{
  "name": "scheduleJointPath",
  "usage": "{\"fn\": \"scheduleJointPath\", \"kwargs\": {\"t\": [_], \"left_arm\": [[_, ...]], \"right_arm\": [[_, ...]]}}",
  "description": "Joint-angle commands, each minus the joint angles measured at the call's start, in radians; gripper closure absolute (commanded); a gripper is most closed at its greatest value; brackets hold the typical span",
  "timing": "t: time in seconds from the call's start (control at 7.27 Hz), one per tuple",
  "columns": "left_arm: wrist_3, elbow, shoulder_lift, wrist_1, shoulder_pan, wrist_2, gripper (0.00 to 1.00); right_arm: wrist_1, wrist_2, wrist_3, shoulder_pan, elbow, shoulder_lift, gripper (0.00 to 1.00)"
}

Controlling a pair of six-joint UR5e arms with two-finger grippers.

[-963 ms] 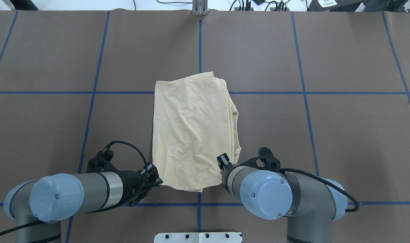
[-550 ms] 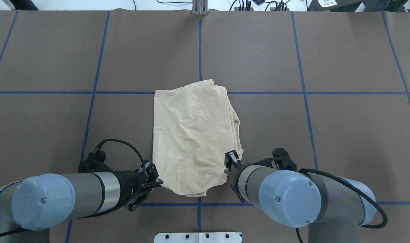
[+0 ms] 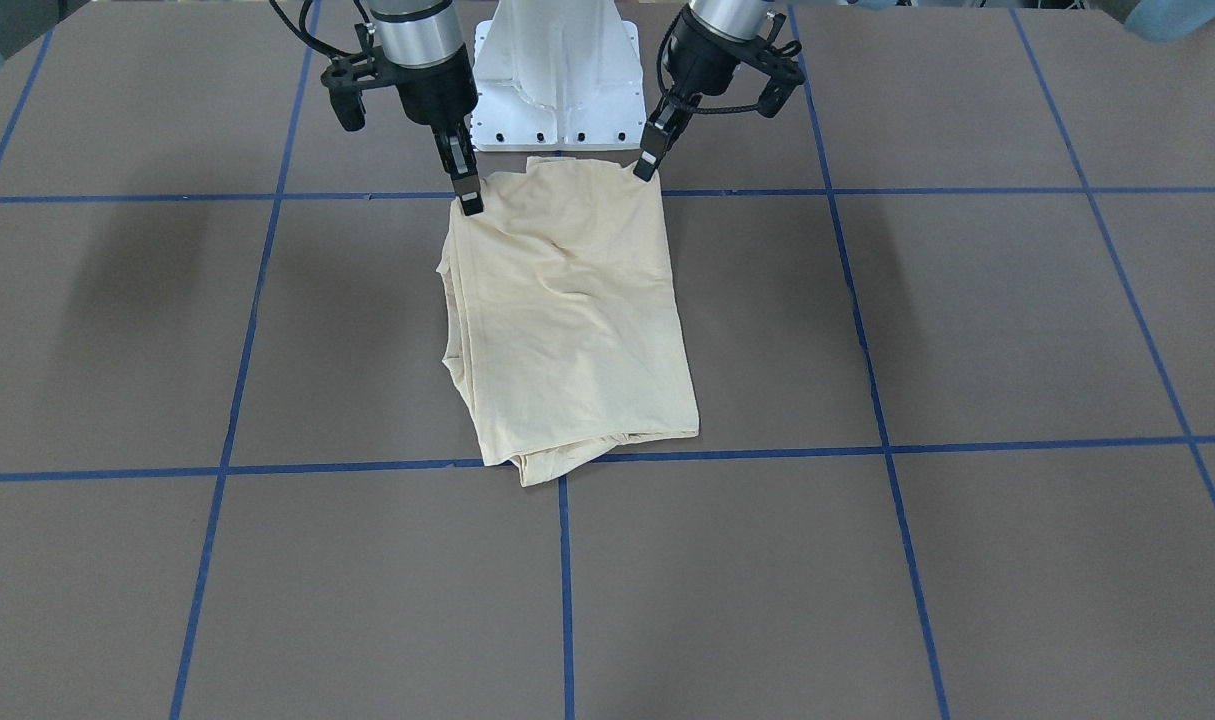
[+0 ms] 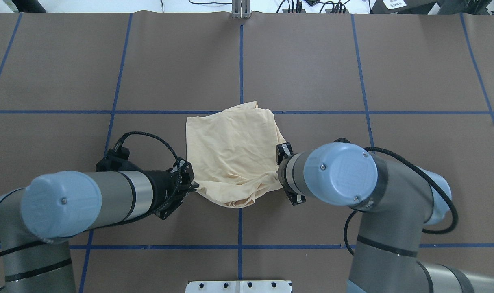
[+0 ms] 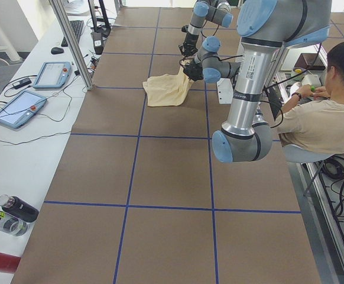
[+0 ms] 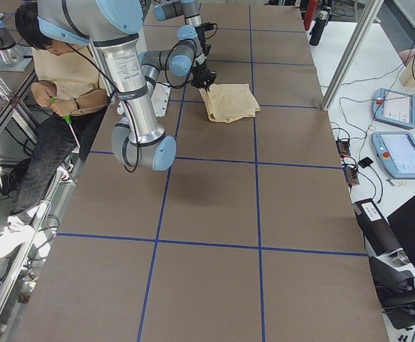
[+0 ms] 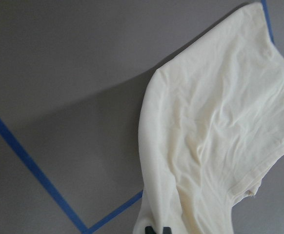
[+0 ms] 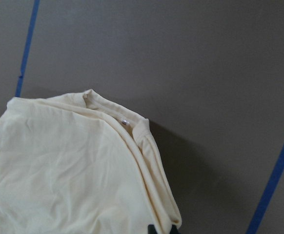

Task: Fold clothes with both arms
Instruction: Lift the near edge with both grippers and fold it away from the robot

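The left hand (image 3: 648,165) and right hand (image 3: 470,203) each pinch a corner of the shirt (image 3: 572,310), top middle, above the worktop (image 3: 867,550).

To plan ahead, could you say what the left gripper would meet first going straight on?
The left gripper is shut on the shirt, so that fabric comes first; beyond it, probably the table.
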Motion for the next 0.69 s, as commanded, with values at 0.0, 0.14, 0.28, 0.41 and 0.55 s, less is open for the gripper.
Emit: {"fn": "scheduleJointPath", "kwargs": {"t": [0.0, 0.14, 0.28, 0.41, 0.55], "left_arm": [[0.080, 0.101, -0.061, 0.005, -0.097, -0.004, 1.00], [0.101, 0.173, -0.101, 0.002, -0.125, -0.006, 1.00], [0.103, 0.246, -0.146, -0.010, -0.165, -0.006, 1.00], [0.104, 0.309, -0.153, -0.030, -0.176, -0.003, 1.00], [0.104, 0.363, -0.161, -0.088, -0.196, -0.004, 1.00]], "right_arm": [[0.000, 0.080, -0.103, 0.102, -0.201, 0.134, 1.00], [0.001, 0.117, -0.134, 0.128, -0.290, 0.185, 1.00], [0.003, 0.137, -0.166, 0.146, -0.367, 0.229, 1.00], [0.070, 0.155, -0.194, 0.175, -0.419, 0.234, 1.00], [0.212, 0.183, -0.203, 0.201, -0.531, 0.234, 1.00]]}}
